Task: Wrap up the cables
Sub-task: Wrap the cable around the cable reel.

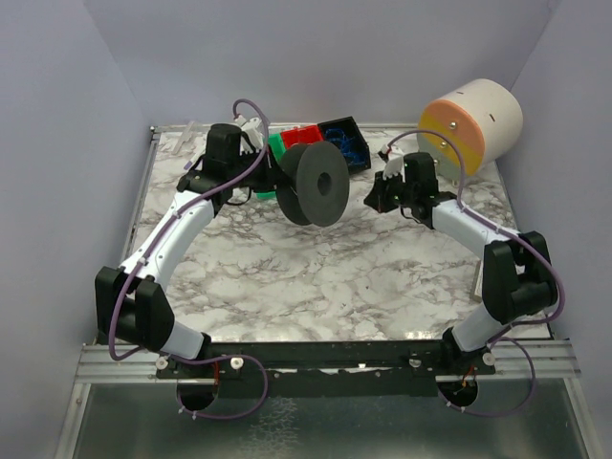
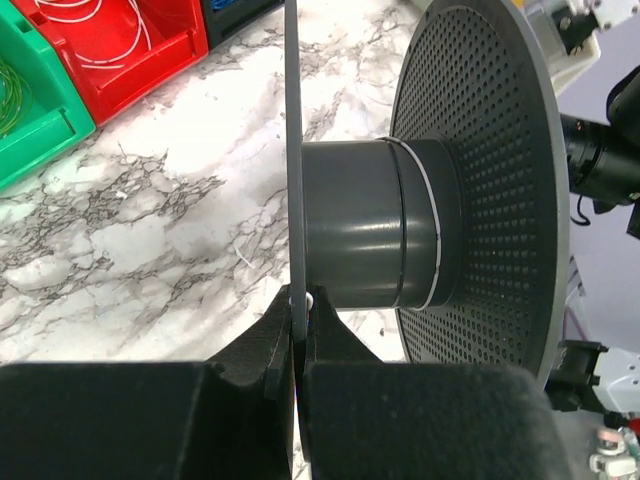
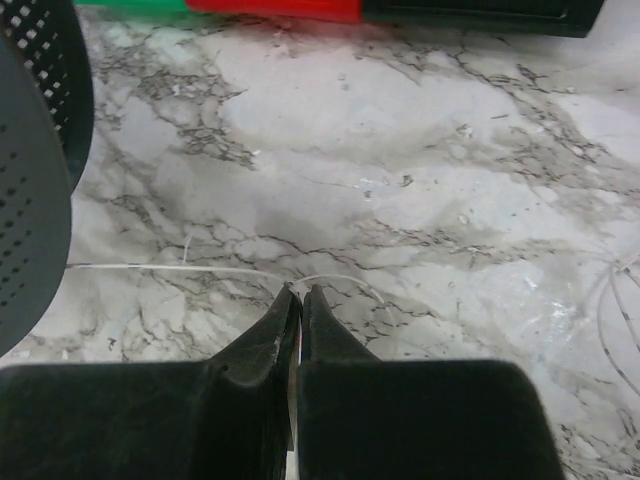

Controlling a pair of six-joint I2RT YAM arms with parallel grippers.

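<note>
The dark grey spool (image 1: 320,184) is held on edge above the marble table. My left gripper (image 2: 298,305) is shut on the spool's thin near flange (image 2: 292,150). A whitish cable (image 2: 437,230) runs once round the spool's hub (image 2: 350,225). My right gripper (image 3: 300,292) is shut on this whitish cable (image 3: 150,268), which stretches left toward the spool's perforated flange (image 3: 30,180). In the top view the left gripper (image 1: 269,186) is left of the spool and the right gripper (image 1: 376,196) is right of it. More whitish wire (image 2: 120,40) lies in the red bin, green wire (image 2: 12,90) in the green bin.
Green (image 1: 276,145), red (image 1: 298,137) and black (image 1: 346,142) bins sit just behind the spool. A large cream and orange cylinder (image 1: 473,120) stands at the back right. Loose whitish wire (image 3: 612,300) lies on the table right of the right gripper. Grey walls enclose the table.
</note>
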